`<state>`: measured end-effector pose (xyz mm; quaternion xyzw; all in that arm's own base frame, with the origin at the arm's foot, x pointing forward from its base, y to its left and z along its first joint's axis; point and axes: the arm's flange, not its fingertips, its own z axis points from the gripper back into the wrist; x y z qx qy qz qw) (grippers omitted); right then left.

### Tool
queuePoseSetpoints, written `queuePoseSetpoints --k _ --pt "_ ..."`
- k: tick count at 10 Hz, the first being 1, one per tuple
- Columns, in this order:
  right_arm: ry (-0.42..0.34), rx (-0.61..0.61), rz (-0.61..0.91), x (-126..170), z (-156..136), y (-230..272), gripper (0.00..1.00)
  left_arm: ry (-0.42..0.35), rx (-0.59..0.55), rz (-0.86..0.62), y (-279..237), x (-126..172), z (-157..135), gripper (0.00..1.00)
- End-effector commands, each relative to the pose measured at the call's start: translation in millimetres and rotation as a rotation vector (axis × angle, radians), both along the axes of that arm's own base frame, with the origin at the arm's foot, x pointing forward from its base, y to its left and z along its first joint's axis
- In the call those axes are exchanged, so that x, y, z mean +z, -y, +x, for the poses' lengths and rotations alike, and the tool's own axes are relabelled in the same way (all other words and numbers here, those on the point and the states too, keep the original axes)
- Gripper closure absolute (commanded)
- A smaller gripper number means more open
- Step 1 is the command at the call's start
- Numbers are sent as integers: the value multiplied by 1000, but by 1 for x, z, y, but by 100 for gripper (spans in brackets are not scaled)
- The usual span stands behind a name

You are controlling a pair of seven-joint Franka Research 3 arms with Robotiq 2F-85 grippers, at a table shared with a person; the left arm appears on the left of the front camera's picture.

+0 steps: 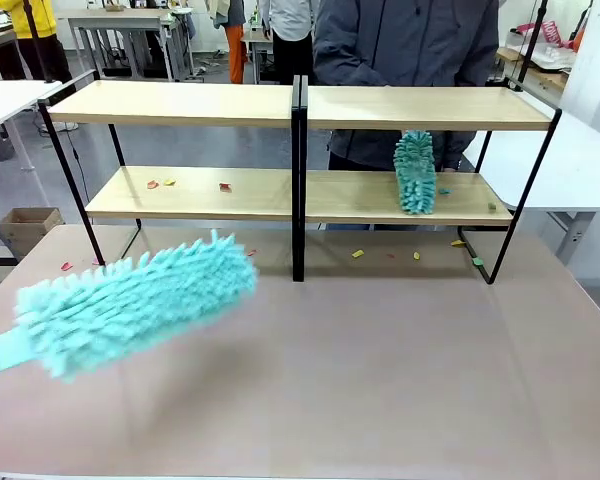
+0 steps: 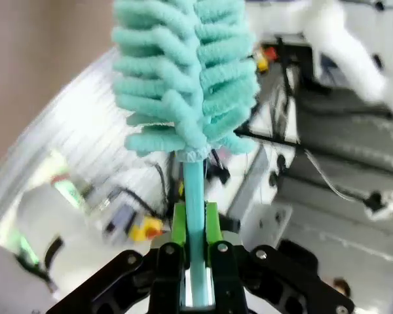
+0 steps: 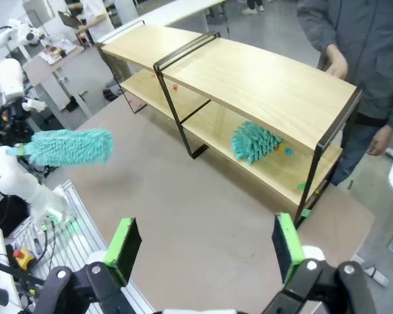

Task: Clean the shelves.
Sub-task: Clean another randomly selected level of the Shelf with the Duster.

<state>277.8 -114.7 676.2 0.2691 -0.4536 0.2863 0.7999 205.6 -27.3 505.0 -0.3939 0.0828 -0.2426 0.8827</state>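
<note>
The wide two-tier shelves of light-wood boards on a thin black frame (image 1: 180, 103) stand at the far side of the brown table (image 1: 380, 380), a person in a dark jacket (image 1: 410, 50) just behind them. Small red and yellow scraps (image 1: 225, 187) lie on the lower board left of the shelves' black centre divider, and more scraps (image 1: 358, 254) lie on the table under the shelves. A second fluffy teal duster (image 1: 415, 172) stands on the lower board in the shelves' right bay; I cannot tell who holds it

My left pincer (image 2: 195, 226) is clamped narrow on the thin handle of a fluffy teal duster (image 1: 130, 305), whose head hangs in front of the shelves' left bay, apart from the boards. My right pincer (image 3: 206, 245) stands wide and empty, with the shelves well ahead of it

My worry is that the long head could catch a frame post or the divider and shove the shelves, or that the thin handle could twist in that small grip. A careless sweep could also flick scraps toward the person
</note>
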Motion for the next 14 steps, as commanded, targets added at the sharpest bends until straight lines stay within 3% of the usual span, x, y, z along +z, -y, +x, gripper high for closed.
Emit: queuePoseSetpoints --k 1,2,3,4,5,6,7,9,10,12,14 --pt "-1 4 0 2 -1 0 0 -48 -67 47 72 -34 10 87" --pt "-1 4 0 2 -1 0 0 -80 -54 28 108 -51 21 87" --pt "-1 4 0 2 -1 0 0 -62 18 -31 133 -60 35 87" --pt "-1 4 0 2 -1 0 0 -112 -44 -8 154 -67 42 87" --pt "-1 4 0 2 -1 0 0 -89 -12 -6 174 -76 47 87" --pt "-1 4 0 2 -1 0 0 -243 -79 -3 179 -76 50 87" --pt "-1 4 0 2 -1 0 0 -93 -40 12 165 -65 46 87" --pt "-1 4 0 2 -1 0 0 -93 -40 12 165 -65 46 87" --pt "-1 4 0 2 -1 0 0 -138 -57 17 177 -80 48 87" --pt "-1 4 0 2 -1 0 0 98 65 29 233 -98 62 87" --pt "-1 4 0 2 -1 0 0 200 79 105 273 -105 79 87"
